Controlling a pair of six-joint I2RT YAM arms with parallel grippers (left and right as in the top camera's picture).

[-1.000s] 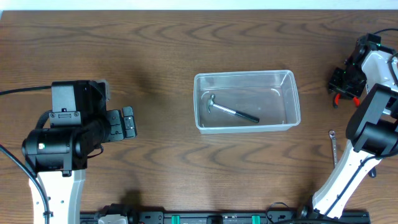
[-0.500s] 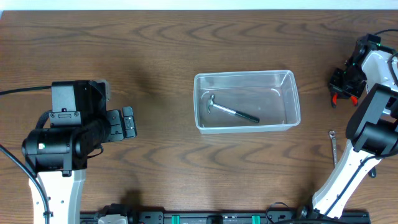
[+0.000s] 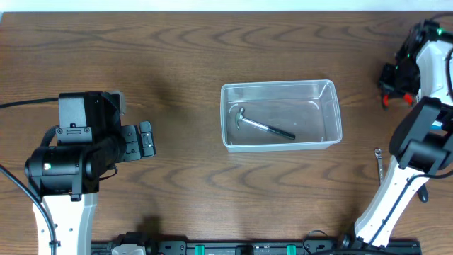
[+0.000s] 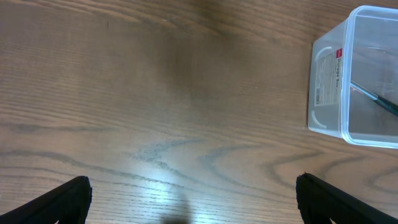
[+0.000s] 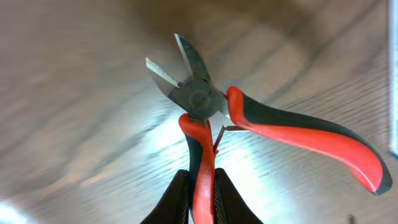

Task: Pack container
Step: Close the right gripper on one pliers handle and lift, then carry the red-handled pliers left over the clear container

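Cutters (image 5: pixel 205 99) with red and black handles are clamped in the right gripper (image 5: pixel 200 190). Its fingers pinch one handle while the other handle splays free and the blades stand apart. The step in hand looks like the carry. The tool is held at the far right edge of the table, well apart from the container (image 3: pixel 276 83), though the blurred wrist view leaves it uncertain how high it hangs above the wood. The next move calls for a swing inward to the tub and a release above its open mouth, clear of the hammer (image 3: pixel 265 127) already lying inside. The container sits mid-table, mouth up, its long axis running side to side between the arms. A labelled short end faces the left gripper (image 3: pixel 144 139), which is spread wide and empty. A small metal tool (image 3: pixel 379 161) lies near the right arm.
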